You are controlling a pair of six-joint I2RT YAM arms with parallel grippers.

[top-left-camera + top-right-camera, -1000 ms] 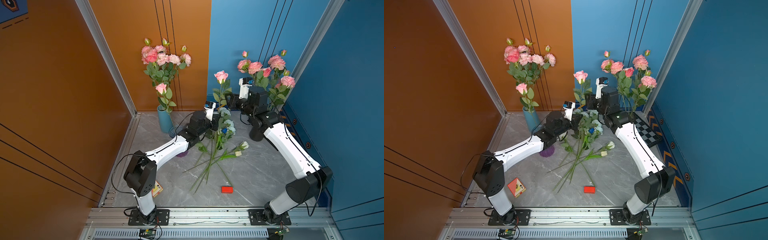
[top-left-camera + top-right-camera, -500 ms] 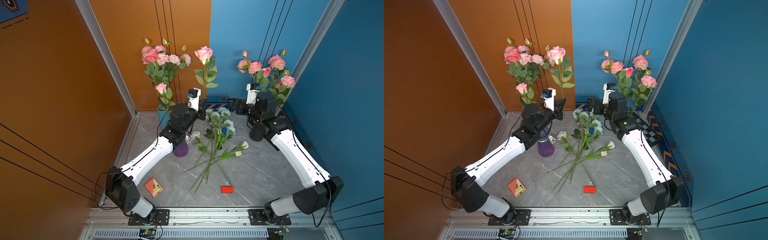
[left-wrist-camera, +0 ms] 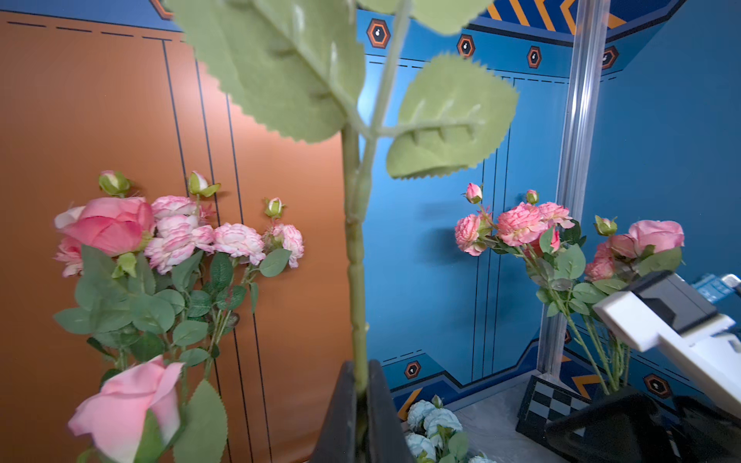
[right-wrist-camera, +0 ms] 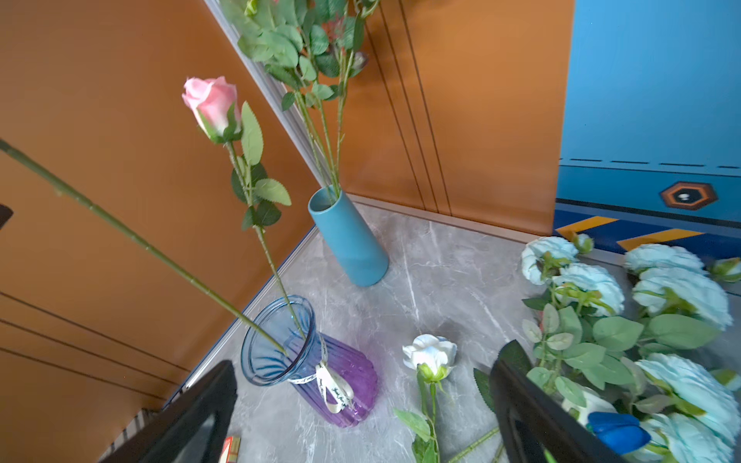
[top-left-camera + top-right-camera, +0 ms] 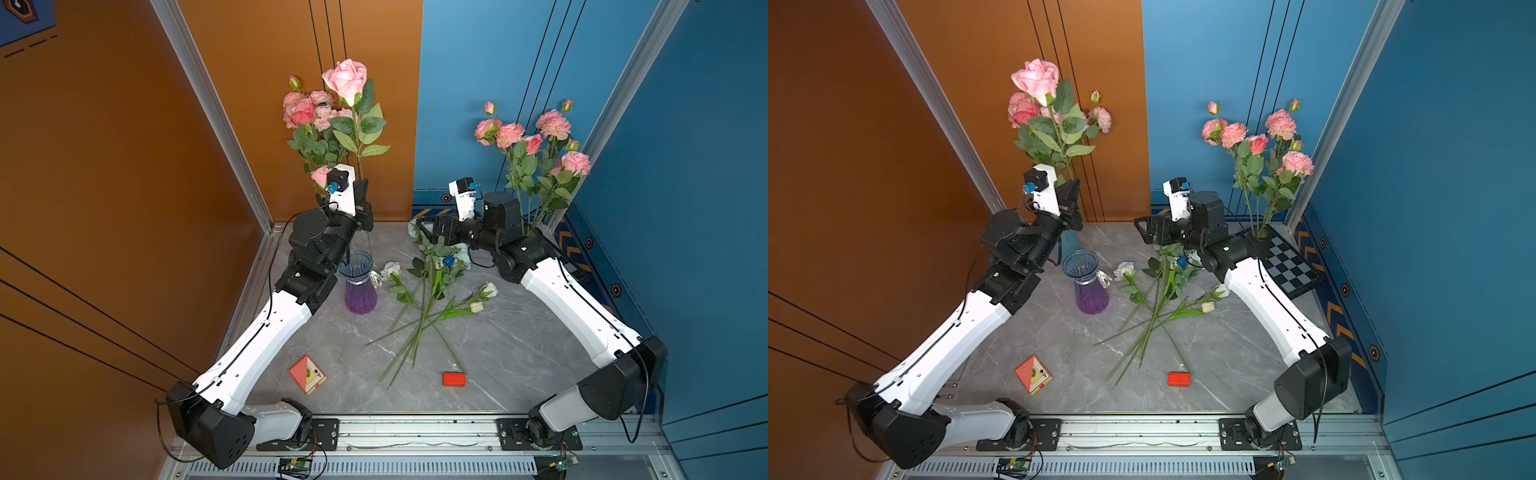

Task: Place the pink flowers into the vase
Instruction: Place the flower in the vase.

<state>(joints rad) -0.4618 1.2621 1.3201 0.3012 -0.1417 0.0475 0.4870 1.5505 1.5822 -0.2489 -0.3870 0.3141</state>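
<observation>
since the earlier frame the left gripper (image 5: pixel 362 195) has carried the pink rose (image 5: pixel 345 79) leftward, jaws clamped on its stem, stem end inside the vase (image 5: pixel 357 282); right gripper (image 5: pixel 430 226) jaws fully apart, empty.

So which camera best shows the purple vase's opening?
The right wrist view: the purple vase shows its blue rim with two stems inside. Both top views show it smaller, beside the left arm. The left wrist view misses it.

Grey marble-pattern tabletop (image 5: pixel 519 357). On it: purple-and-blue glass vase (image 5: pixel 360 286) far left, teal vase (image 4: pixel 349 240) behind it, loose white and pale blue flowers (image 5: pixel 432 291) centre, playing-card box (image 5: pixel 307 375) near left, red block (image 5: pixel 454 379) near centre, checkerboard (image 5: pixel 1289 266) far right.
</observation>
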